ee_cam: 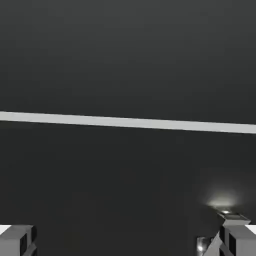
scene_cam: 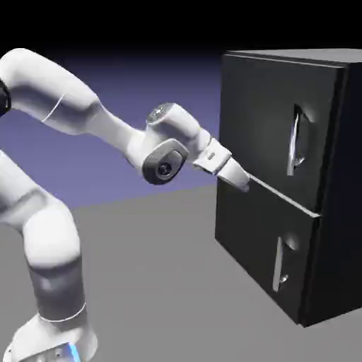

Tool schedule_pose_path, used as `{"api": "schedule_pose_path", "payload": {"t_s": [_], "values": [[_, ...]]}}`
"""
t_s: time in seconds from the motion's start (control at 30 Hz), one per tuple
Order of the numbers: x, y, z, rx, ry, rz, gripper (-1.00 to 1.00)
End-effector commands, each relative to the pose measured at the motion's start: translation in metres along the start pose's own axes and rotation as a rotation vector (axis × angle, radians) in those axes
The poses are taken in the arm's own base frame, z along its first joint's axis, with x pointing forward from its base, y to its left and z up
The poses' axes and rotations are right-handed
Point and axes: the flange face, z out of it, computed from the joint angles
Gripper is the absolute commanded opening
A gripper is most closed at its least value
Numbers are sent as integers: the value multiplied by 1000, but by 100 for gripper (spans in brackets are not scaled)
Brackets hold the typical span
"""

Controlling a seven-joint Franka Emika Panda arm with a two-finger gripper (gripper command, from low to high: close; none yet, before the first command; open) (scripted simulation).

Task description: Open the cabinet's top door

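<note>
The black cabinet (scene_cam: 345,177) stands at the right of the exterior view. Its top door (scene_cam: 258,117) is shut and carries a vertical silver bar handle (scene_cam: 295,141) near its right edge. My gripper (scene_cam: 242,184) is close to the front's left part, at the height of the pale seam (scene_cam: 283,196) between the two doors and well left of the handle. In the hand view black door panel fills the picture, crossed by the pale seam (ee_cam: 128,122). The gripper (ee_cam: 125,245) is open, its fingertips (ee_cam: 17,240) far apart with nothing between them.
The shorter lower door (scene_cam: 247,240) has its own silver handle (scene_cam: 281,265). Grey floor (scene_cam: 162,283) spreads in front of the cabinet. A small bright glint (ee_cam: 222,205) shows beside the right fingertip in the hand view.
</note>
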Motion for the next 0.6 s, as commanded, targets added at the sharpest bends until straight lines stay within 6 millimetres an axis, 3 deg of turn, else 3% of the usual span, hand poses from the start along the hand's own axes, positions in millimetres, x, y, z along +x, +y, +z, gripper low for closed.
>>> {"api": "schedule_pose_path", "payload": {"t_s": [0.0, 0.27, 0.57], "values": [[2, -4, -4, 9, 7, -6, 100], [13, -32, -34, 79, 73, -43, 100], [25, -46, -65, 155, 157, -66, 100]]}}
